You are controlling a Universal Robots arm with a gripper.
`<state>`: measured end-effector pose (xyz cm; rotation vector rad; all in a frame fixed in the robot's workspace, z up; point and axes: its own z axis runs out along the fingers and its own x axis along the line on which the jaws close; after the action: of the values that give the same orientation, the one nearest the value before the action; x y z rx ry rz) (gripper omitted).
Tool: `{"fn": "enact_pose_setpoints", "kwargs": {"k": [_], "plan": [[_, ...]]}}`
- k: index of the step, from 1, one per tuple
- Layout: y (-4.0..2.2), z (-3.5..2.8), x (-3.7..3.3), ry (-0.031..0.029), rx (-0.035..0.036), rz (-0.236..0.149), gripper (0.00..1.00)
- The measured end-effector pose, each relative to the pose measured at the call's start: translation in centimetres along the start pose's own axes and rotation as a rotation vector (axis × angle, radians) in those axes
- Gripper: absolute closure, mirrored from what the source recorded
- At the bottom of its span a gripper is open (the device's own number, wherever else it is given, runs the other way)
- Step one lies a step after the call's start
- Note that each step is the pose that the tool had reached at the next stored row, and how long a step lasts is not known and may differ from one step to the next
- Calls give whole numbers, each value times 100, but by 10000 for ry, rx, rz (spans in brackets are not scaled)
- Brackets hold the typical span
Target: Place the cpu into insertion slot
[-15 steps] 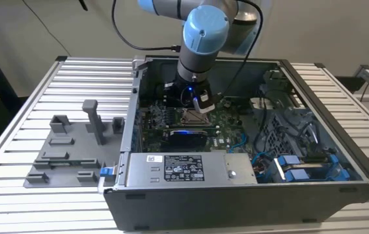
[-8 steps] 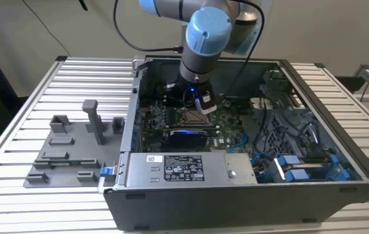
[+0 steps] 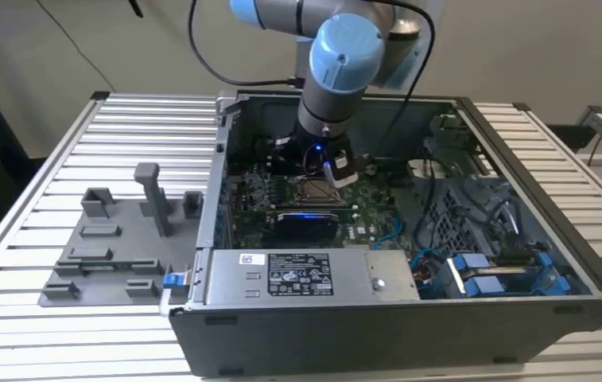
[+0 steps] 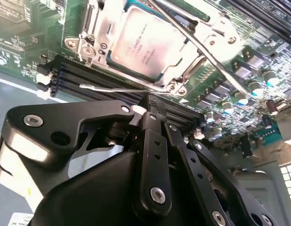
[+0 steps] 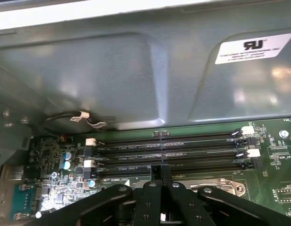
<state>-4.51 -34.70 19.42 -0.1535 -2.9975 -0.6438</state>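
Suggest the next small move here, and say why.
Probably a short, straight lift away from the board: the cpu already lies inside the slot and its metal frame, and the gripper hangs just beside it, shut and empty.

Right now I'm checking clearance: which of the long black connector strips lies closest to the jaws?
The strip at the edge of the bank beside the insertion slot; the gripper tip overlaps it, while the others lie further towards the case wall.
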Motion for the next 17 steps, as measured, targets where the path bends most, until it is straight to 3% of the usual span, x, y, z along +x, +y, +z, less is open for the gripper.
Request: {"fn": "enact_pose_setpoints", "kwargs": {"k": [17], "plan": [[-3,-9,-175,10,2,4,89]]}}
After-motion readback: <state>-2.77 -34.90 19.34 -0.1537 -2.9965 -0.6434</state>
